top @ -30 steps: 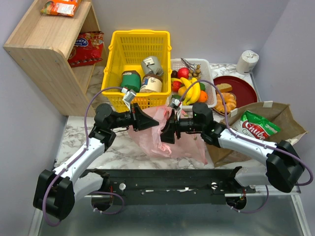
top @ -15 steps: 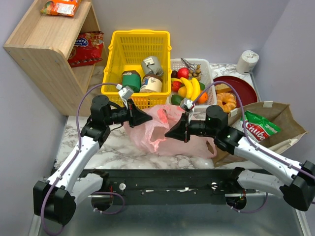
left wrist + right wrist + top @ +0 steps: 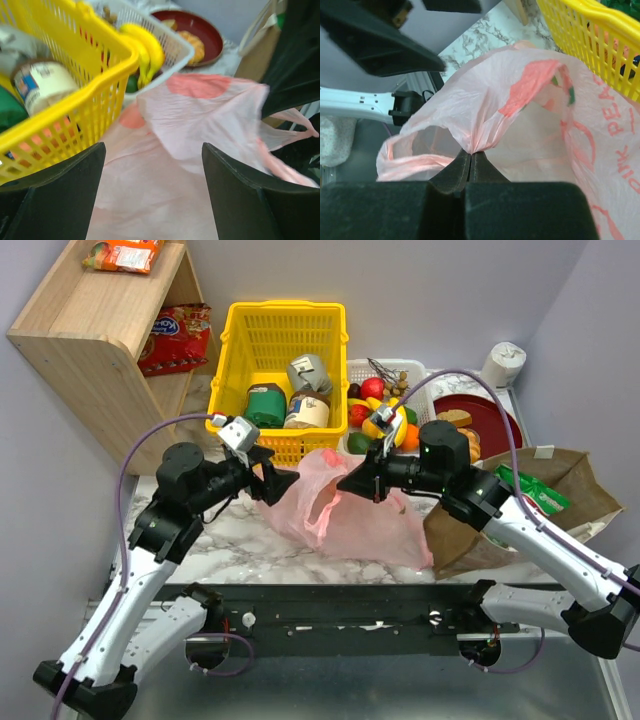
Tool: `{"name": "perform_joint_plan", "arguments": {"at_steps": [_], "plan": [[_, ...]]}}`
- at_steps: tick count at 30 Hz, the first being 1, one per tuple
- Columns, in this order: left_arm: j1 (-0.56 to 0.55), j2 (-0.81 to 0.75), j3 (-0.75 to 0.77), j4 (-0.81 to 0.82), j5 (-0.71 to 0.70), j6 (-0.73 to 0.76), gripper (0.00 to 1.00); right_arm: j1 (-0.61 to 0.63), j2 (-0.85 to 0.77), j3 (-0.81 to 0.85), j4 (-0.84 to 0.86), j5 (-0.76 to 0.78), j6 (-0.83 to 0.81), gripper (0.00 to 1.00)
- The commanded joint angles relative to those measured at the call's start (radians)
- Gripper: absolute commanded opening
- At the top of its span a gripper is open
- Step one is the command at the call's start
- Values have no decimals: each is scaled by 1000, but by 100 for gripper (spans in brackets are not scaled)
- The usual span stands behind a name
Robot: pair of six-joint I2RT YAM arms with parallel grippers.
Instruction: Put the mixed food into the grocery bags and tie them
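Observation:
The pink plastic bag point(image 3: 350, 520) lies slumped on the marble table in front of the yellow basket. My right gripper point(image 3: 345, 486) is shut on a gathered fold of the pink bag's rim point(image 3: 471, 149), holding it up. My left gripper point(image 3: 278, 480) hangs open just left of the bag, and between its fingers point(image 3: 50, 195) only pink film point(image 3: 160, 165) shows, untouched. The brown paper bag point(image 3: 570, 490) lies at the right with the green crisp packet point(image 3: 530, 495) in its mouth. Yellow bananas point(image 3: 149, 46) rest in the white basket. I can make out the small orange fruit behind my right arm.
A yellow basket point(image 3: 285, 325) with tins and jars stands behind the pink bag. To its right are a white fruit basket point(image 3: 418, 375) and a red plate point(image 3: 495, 420). A wooden shelf point(image 3: 90, 350) with snack packets fills the far left.
My left gripper has let go of the pink bag, opened and drawn back to the left. My right gripper has shut on the bag's rim and lifted it slightly.

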Motion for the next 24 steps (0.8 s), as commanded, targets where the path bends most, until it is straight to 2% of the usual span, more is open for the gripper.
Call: {"name": "perform_joint_plan", "arguments": {"at_steps": [1, 2, 4, 7, 8, 12, 19, 24], "plan": [[-174, -47, 82, -57, -215, 69, 87, 4, 38, 88, -151, 75, 24, 1], [-210, -50, 86, -60, -256, 69, 87, 4, 44, 94, -157, 81, 32, 1], [-302, -49, 94, -50, -247, 54, 88, 4, 63, 110, -175, 101, 38, 1], [-367, -2, 108, -39, -175, -3, 88, 4, 77, 111, -179, 110, 50, 1], [-414, 26, 109, -38, -177, -6, 88, 5, 78, 111, -179, 112, 56, 1], [-486, 92, 121, -56, -197, 21, 88, 4, 86, 104, -177, 121, 66, 1], [-516, 186, 158, -168, -321, 70, 89, 4, 74, 93, -177, 133, 70, 1], [-524, 170, 128, -150, -411, 96, 89, 4, 80, 94, -179, 125, 66, 1]]}}
